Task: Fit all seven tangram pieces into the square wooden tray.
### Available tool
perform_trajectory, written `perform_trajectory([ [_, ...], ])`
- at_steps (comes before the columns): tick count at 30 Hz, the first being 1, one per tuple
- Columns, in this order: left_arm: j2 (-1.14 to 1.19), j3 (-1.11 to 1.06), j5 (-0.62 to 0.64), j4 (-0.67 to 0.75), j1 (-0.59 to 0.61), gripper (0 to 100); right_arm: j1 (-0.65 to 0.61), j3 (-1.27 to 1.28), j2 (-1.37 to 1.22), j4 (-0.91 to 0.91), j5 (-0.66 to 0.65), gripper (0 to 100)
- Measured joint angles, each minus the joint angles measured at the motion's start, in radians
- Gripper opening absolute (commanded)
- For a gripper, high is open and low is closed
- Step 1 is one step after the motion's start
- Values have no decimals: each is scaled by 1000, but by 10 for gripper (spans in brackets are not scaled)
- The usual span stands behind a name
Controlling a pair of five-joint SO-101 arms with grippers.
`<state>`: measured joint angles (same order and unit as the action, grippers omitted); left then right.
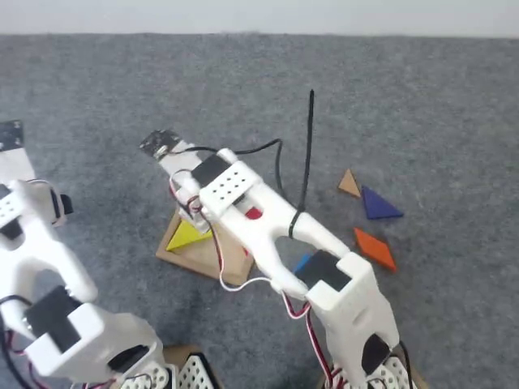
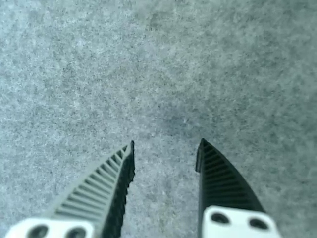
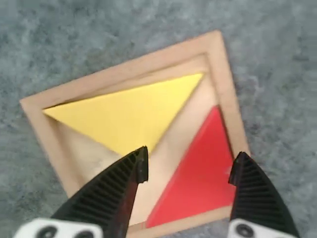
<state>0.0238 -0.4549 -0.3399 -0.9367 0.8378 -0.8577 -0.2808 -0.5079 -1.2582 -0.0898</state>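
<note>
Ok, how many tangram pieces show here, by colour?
Yellow piece: 1
Red piece: 1
Light blue piece: 1
Dark blue piece: 1
Orange piece: 1
Tan piece: 1
Total: 6

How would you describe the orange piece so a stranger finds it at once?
Find the tray; far to its right in the high view, three pieces lie together. The orange piece is lowest, under the dark blue triangle and tan triangle, and alone is orange.

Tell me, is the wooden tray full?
Not full: a yellow triangle and a red triangle lie in the tray with bare wood between them; an orange piece lies outside.
</note>
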Motion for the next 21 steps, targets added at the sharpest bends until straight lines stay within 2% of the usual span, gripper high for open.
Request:
perform_trajectory([
  [14,0,0,0,0,0,200,25,-25,-121,15,2,267],
  [21,0,0,0,0,0,200,-31,-25,-121,3,2,267],
])
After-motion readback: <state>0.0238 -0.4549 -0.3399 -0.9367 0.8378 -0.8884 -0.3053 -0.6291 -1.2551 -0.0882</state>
